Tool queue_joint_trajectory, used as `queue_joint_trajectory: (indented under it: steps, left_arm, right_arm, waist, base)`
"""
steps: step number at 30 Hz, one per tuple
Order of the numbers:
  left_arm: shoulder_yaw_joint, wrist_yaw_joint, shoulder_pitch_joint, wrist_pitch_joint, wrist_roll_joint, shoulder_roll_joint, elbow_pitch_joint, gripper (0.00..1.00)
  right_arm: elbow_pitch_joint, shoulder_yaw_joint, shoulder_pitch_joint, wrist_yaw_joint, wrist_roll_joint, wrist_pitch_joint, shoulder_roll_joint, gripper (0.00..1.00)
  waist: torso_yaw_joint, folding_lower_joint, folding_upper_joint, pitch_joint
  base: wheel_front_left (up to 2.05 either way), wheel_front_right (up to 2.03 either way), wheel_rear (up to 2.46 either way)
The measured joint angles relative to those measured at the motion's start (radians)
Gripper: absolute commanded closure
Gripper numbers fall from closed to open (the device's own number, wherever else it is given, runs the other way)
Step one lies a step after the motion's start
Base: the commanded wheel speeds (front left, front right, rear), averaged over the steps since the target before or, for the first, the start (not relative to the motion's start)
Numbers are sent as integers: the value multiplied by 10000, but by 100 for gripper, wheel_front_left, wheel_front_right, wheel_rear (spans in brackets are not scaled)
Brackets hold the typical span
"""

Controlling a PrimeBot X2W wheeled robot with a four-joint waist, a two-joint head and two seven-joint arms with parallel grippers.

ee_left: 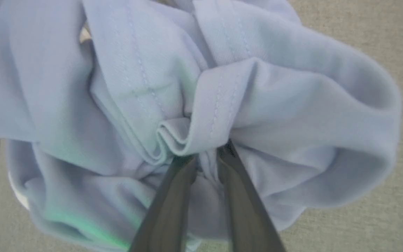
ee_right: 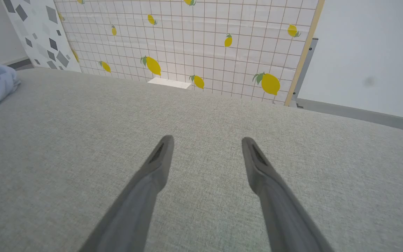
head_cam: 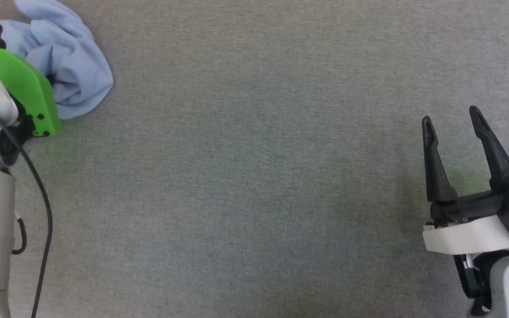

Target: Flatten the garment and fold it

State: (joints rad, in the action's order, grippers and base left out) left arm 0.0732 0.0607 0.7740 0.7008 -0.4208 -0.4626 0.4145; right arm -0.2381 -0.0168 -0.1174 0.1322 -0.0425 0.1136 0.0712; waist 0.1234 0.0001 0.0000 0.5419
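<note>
The soft, light blue knit shirt [head_cam: 73, 57] lay in a crumpled heap at about 10 o'clock in the head view, on the flat grey cloth table [head_cam: 254, 176]. It was not flat at all, so the job looked to be at its very first step: getting hold of the shirt. The left gripper [ee_left: 208, 153] had its dark fingers squeezed together on a stitched fold of the shirt. A bright green plastic cover [head_cam: 20, 84] on that arm hid part of the heap. The right gripper [head_cam: 451, 115] hung at 4 o'clock, well apart from the shirt, its fingers spread wide with nothing in them. Next, I think the left arm should pull the heap toward the middle, and the right one should come over, grab another edge and help spread it out. I counted one shirt and two grippers.
</note>
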Motion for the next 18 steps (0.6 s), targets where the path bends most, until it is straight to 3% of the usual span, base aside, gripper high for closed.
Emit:
queue_joint_trajectory:
  steps: [9, 18]
  left_arm:
    - [-115, 0, -6, -727, 102, -472, 520, 100]
    - [-274, 188, 66, -1254, 79, -1070, 591, 100]
  right_arm:
    - [518, -132, -37, 0, 92, 257, -121, 0]
    - [1152, -221, 245, 0, 487, 543, -192, 0]
  waist:
    - [-211, 0, 0, -716]
    - [-546, -1, 0, -2205]
  base:
    - [0, 0, 0]
    - [0, 0, 0]
